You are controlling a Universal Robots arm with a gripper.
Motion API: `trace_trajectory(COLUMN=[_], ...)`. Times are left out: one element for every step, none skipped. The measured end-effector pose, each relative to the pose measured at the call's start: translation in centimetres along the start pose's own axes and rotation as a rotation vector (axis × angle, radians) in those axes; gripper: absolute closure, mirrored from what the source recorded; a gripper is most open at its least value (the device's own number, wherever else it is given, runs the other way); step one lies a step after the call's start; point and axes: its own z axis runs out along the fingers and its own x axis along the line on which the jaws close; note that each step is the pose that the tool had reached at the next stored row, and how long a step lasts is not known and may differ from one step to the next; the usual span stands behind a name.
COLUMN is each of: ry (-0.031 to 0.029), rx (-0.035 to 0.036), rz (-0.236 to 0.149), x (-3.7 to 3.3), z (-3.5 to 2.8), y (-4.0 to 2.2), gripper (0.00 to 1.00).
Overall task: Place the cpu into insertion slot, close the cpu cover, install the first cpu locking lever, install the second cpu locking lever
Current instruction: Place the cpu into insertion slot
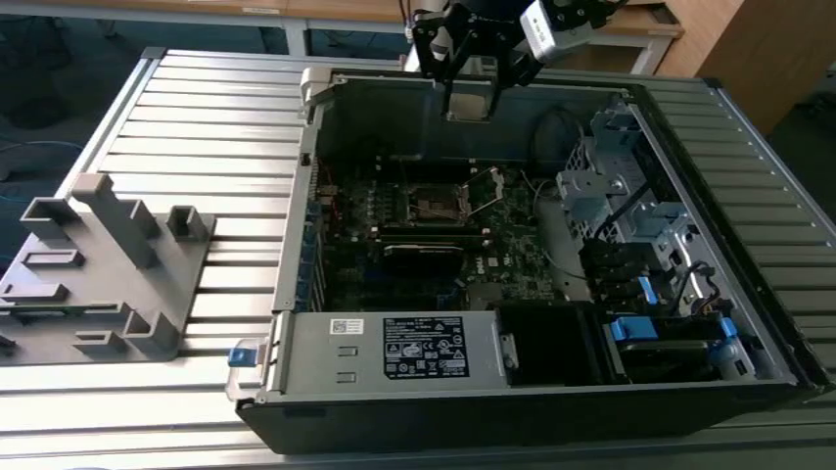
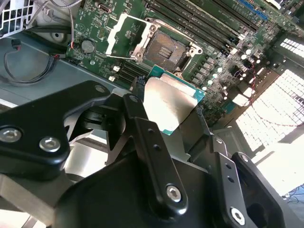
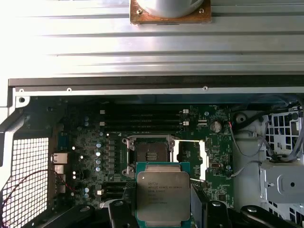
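My gripper [image 1: 468,96] hangs above the motherboard in the open computer case, shut on the cpu [image 1: 468,104]. In both wrist views the cpu [image 2: 168,102] [image 3: 162,192] is a flat square chip with a dull metal face and a green rim, clamped between black fingers [image 2: 142,123]. Below it on the motherboard, the insertion slot [image 1: 432,204] [image 2: 168,47] [image 3: 149,152] is a bare black socket with a silver rim. The cpu cover [image 1: 487,191] [image 2: 124,34] [image 3: 192,159] is flipped open beside the slot.
A grey labelled power-supply box [image 1: 392,348] fills the case's near side. Drive cages and cables [image 1: 627,206] crowd the exterior view's right. Long memory slots [image 3: 142,121] run beside the socket. A grey fixture [image 1: 105,264] stands on the slatted table [image 1: 209,127].
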Motion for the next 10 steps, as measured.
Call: trace_trajectory(ry=[0.0, 0.0, 0.0, -0.0001, 0.0, 0.0, 0.0, 0.0, -0.0001, 0.0], rx=[0.0001, 0.0001, 0.0, -0.0001, -0.0001, -0.0001, -0.0001, -0.0001, -0.0002, -0.0002], rz=[0.0, 0.0, 0.0, 0.0, 0.0, 0.0, 0.0, 0.0, 0.0, 0.0], x=[0.0, 0.0, 0.0, 0.0, 0.0, -0.01, -0.01, -0.01, -0.02, -0.01], z=[0.01, 0.03, 0.08, 0.15, 0.25, 0.38, 0.53, 0.7, 0.87, 1.05], y=[0.0, 0.0, 0.0, -0.02, -0.03, -0.04, -0.05, -0.06, -0.08, -0.1], gripper=[0.46, 0.46, 0.46, 0.46, 0.46, 0.46, 0.46, 0.46, 0.46, 0.46])
